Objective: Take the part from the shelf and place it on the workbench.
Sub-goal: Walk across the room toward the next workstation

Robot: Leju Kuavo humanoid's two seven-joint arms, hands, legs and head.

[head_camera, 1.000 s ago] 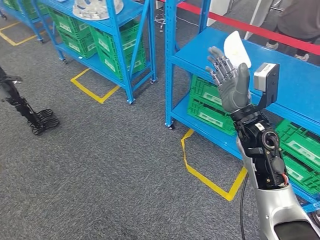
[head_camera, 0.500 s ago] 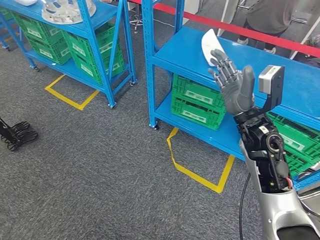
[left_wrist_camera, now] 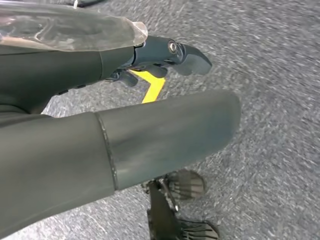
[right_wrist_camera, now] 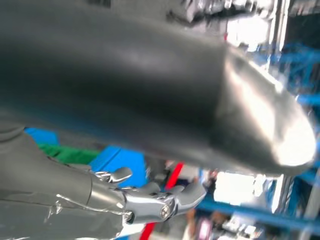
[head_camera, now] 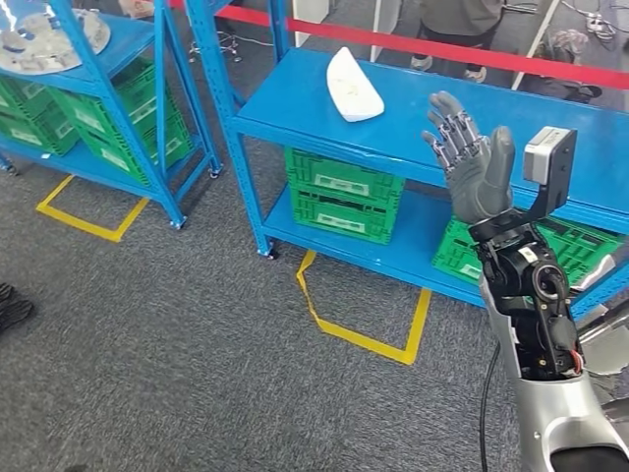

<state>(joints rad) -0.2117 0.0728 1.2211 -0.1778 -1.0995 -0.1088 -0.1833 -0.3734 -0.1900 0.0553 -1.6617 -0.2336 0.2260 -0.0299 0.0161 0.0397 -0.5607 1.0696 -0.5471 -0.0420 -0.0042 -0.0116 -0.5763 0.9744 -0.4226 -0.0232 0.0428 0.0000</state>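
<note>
The white curved part [head_camera: 355,87] lies on the top level of the blue shelf [head_camera: 423,113], toward its left end. My right hand [head_camera: 473,162] is raised in front of the shelf, to the right of the part and clear of it, fingers spread and palm empty. In the right wrist view the right hand [right_wrist_camera: 113,200] holds nothing, its fingers [right_wrist_camera: 166,202] stretched out. My left hand [head_camera: 9,305] hangs low at the left over the carpet. In the left wrist view the left hand [left_wrist_camera: 113,145] is empty with its fingers [left_wrist_camera: 170,52] extended.
Green crates [head_camera: 337,192] fill the shelf's lower level. A yellow floor marking [head_camera: 364,339] lies before it. A second blue rack [head_camera: 159,108] at the left carries a silvery round part [head_camera: 44,39]. Red barrier tape [head_camera: 445,49] and a person [head_camera: 452,15] stand behind the shelf.
The whole view has swung: the shelf and the white part now sit further left in the picture. My right hand stays raised and empty. The part has not been touched.
</note>
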